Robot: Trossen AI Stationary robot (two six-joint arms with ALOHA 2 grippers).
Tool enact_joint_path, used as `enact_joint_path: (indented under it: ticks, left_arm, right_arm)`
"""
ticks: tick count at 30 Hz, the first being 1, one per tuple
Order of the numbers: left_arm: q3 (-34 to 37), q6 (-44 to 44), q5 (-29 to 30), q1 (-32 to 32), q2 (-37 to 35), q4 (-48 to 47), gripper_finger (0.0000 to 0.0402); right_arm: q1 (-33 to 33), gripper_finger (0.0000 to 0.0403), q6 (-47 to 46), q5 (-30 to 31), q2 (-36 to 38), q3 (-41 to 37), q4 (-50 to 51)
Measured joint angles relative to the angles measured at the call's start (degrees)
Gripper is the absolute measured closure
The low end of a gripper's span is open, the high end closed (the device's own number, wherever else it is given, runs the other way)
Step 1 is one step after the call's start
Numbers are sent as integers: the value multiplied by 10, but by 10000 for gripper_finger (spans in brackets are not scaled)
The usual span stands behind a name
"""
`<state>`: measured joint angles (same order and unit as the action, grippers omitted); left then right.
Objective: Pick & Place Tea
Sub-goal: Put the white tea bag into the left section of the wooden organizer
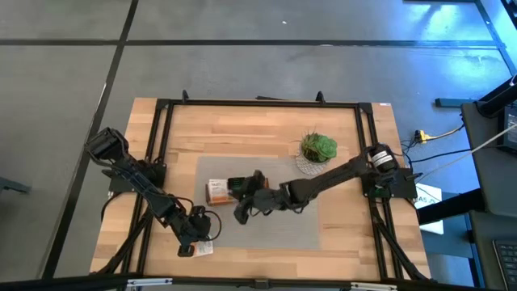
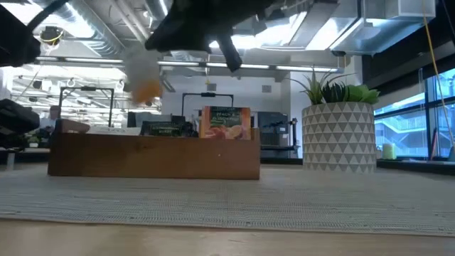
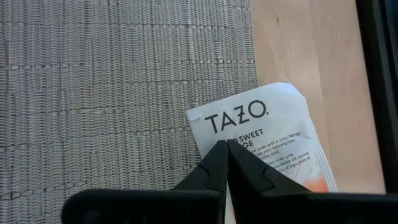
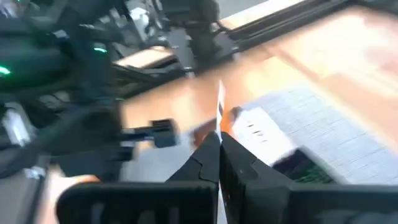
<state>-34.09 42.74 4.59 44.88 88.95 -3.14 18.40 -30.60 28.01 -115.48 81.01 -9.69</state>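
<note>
Sachet (image 3: 261,140) reads "TAZO", perhaps "SWEET".

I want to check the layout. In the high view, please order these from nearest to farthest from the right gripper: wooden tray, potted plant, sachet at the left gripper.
From the right gripper:
1. Wooden tray, just beside it, on the mat.
2. Sachet under the left gripper, near the table's front edge.
3. Potted plant, farther back, on the right.

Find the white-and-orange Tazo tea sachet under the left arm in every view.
High view: white-and-orange paper Tazo tea sachet at the grey woven mat's near-left corner.
Low view: not in it.
Left wrist view: sachet straddling mat edge, flat under the left claw.
Right wrist view: cannot tell.
Shared landmark: the mat.
</note>
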Motion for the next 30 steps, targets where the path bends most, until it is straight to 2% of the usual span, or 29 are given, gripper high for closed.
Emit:
enact_joint_path:
  ticks: [2,7,15,25,30]
  left_arm:
    - [0,0,10,6,0,0,398]
    - [0,-27,13,11,0,0,398]
    - [1,-35,13,11,0,1,398]
    - [1,-31,15,12,0,2,398]
    - [1,-31,15,12,0,3,398]
  right_arm:
    - [-9,401,40,-14,4,-1,0]
    - [-40,401,103,-114,-7,0,-35]
    - [-79,400,144,-162,-72,-1,-99]
    - [-85,401,250,-143,-86,-2,-125]
    - [-85,400,258,-144,-87,-1,-120]
